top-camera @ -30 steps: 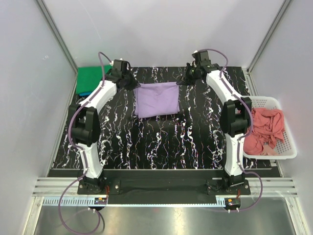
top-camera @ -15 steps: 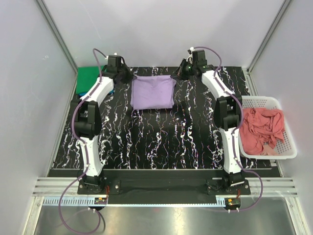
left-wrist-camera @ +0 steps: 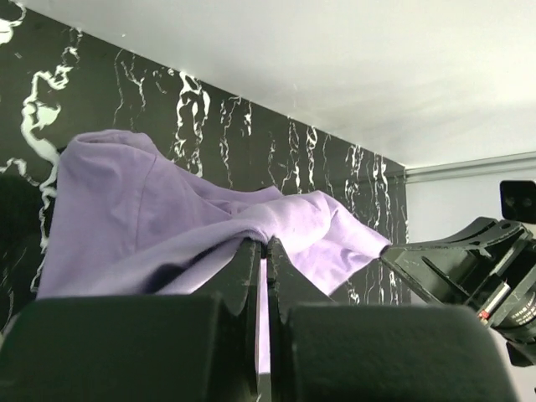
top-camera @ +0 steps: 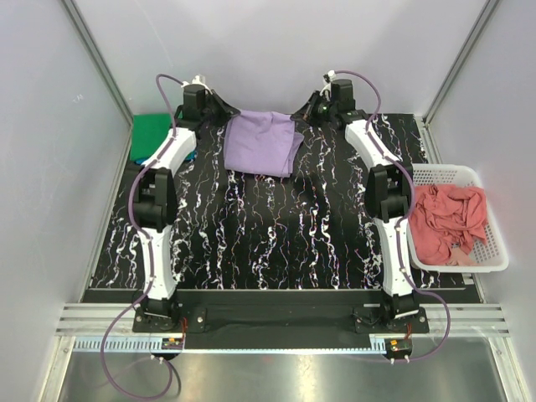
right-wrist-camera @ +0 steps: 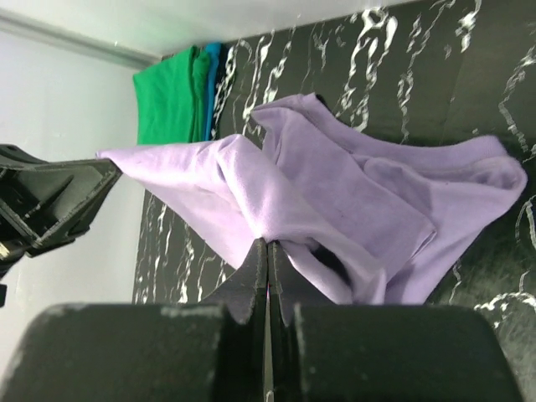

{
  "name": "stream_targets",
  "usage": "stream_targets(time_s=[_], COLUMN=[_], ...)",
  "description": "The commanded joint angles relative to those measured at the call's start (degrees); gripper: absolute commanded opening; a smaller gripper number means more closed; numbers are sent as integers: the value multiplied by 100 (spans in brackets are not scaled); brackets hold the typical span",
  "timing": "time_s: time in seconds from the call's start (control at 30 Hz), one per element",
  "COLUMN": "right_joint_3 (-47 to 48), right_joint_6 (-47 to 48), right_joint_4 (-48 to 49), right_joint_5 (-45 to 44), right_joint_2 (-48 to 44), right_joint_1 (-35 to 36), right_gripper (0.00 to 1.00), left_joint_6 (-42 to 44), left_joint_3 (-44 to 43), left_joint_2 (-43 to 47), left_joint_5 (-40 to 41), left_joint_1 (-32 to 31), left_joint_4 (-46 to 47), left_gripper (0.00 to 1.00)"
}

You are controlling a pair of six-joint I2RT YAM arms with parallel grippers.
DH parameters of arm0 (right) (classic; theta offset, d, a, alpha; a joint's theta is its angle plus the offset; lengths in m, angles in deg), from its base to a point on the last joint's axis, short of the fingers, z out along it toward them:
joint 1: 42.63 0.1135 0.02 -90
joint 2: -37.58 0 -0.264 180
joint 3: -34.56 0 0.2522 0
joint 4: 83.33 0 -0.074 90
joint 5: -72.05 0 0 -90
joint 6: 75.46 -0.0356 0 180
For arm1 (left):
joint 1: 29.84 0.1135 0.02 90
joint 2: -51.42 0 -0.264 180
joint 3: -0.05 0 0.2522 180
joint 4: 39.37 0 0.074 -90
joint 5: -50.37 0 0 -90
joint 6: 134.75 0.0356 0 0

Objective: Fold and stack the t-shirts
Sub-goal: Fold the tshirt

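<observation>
Gripping the light purple t-shirt [top-camera: 261, 144] by its far edge, we held it part-lifted at the back of the tabletop [top-camera: 276, 239]. Its near portion draped down and, as far as we could tell, rested on the marbled surface. Our left gripper [left-wrist-camera: 266, 247] was clenched on a thin ridge of the purple cloth. Our right gripper [right-wrist-camera: 268, 248] was clamped on the opposite end of the same edge, so the fabric hung between them in a slack, creased span. The bright green t-shirt [right-wrist-camera: 172, 94] lay folded at the far left corner, with the blue t-shirt [right-wrist-camera: 211, 79] showing at its edge. The salmon pink t-shirt [top-camera: 450, 219] sat crumpled in the white basket [top-camera: 499, 261], well off to the right.

We judged the fold nearly made and the stacking next, and the risks lay there. Each pinch looked shallow, so a quick swing could pull the cloth free on one side and let the layers fall open. The slack middle could sag and bunch if the grippers drew closer together. Dragging the trailing part across the tabletop might undo the fold, and a careless set-down could skew the green stack.
</observation>
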Motion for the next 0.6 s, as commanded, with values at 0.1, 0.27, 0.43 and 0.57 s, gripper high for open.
stream_targets(time_s=[0.1, 0.27, 0.43, 0.57], right_joint_3=[111, 252, 330, 814], right_joint_6=[-182, -201, -349, -359], right_joint_4=[483, 263, 324, 114], right_joint_5=[-402, -560, -781, -877], right_joint_2=[75, 339, 636, 980], right_joint_1=[-113, -174, -341, -490], right_gripper=[0, 0, 3, 37], left_joint_6=[-317, -537, -678, -442], left_joint_3=[-578, -1096, -2219, -2513], left_joint_2=[-556, -1233, -2102, -2236], left_joint_5=[-278, -357, -375, -261], left_joint_1=[69, 95, 95, 139], left_joint_4=[802, 908, 873, 759], left_gripper=[3, 5, 24, 50])
